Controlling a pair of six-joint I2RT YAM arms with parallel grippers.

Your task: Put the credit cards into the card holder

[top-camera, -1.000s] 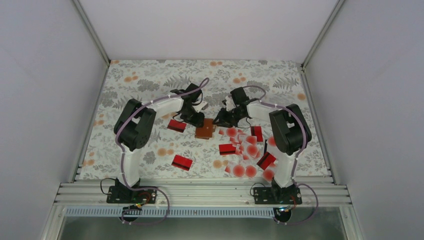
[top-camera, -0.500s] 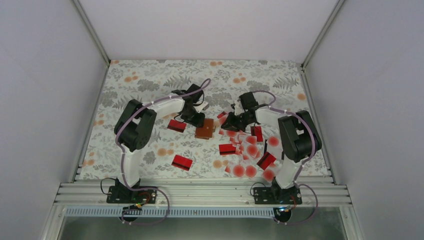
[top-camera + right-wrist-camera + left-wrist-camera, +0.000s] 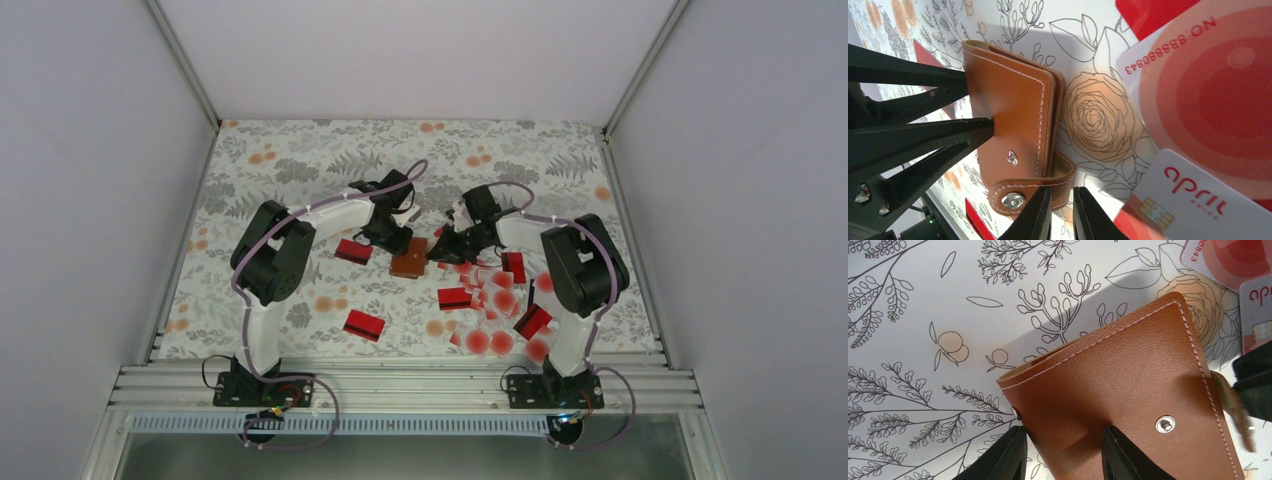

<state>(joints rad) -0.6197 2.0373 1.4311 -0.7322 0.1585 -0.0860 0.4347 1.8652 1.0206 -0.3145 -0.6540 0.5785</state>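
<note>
Left end effector (image 3: 1063,446), clamping card holder (image 3: 1118,385)

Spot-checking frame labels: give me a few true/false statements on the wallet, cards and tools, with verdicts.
1. Both tools are at the card holder. True.
2. The right tool has its fingertips at the card holder's snap strap. True.
3. The left tool hovers over a red card, away from the card holder. False: its fingers straddle the card holder's edge.
4. All the credit cards lie on the left arm's side. False: most are piled on the right arm's side, and only two red ones lie on the left.
</note>
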